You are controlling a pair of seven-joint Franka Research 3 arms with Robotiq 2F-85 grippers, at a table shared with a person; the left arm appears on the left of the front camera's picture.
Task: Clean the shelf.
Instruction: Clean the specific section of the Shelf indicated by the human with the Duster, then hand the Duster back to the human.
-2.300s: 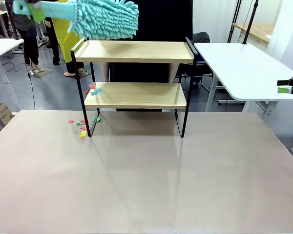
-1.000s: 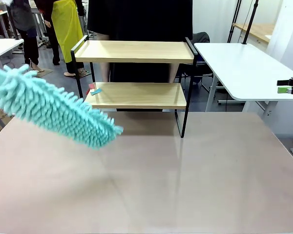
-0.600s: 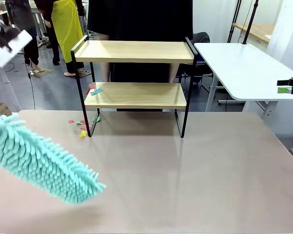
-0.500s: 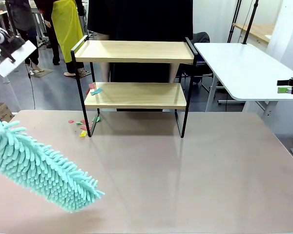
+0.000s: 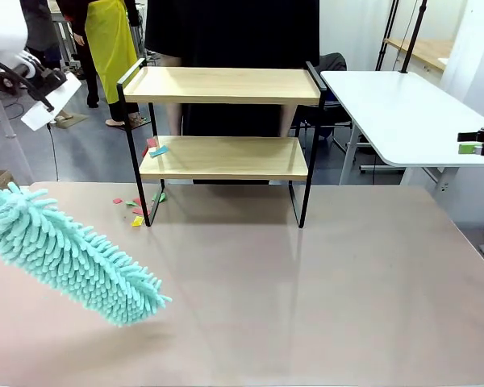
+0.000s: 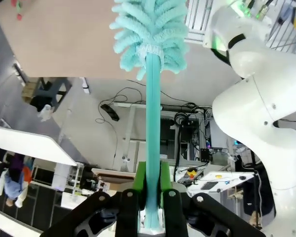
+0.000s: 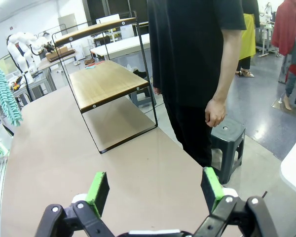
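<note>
The shelf stands at the upper middle of the front view, on the far part of the counter. Its top board looks bare; a few coloured scraps lie at the left end of the lower board, and more scraps sit on the counter by the front left leg.

The left gripper has its fingers closed on the handle of a teal duster, whose fluffy head hangs low at the lower left of the front view, well apart from the shelf. The right gripper has its fingers wide open, holding nothing, at the counter's edge near a person in black.

The job seems to be between sweeps. The next move calls for bringing the duster head to the lower board's left end and brushing the scraps off.
</note>
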